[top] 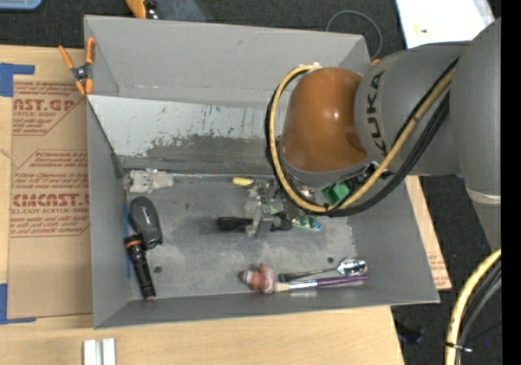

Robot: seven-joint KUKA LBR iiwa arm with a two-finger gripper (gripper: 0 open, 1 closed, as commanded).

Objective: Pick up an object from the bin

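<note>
My gripper point(263, 210) hangs below the arm's wrist, low over the middle of the bin floor. A small flat black object point(231, 225) lies just to its left, close to or touching its tip. I cannot tell whether that object is gripped. A small yellow piece point(242, 182) lies just beyond it by the back wall. Nearer the front lie a pink lump point(260, 278), a metal spoon and a purple-handled brush.
Along the left wall lie a black computer mouse point(146, 221), a black marker point(141, 267) and a blue pen point(129, 235). A white plastic part point(146, 181) sits in the back left corner. The arm and its orange cover hide the bin's right back part.
</note>
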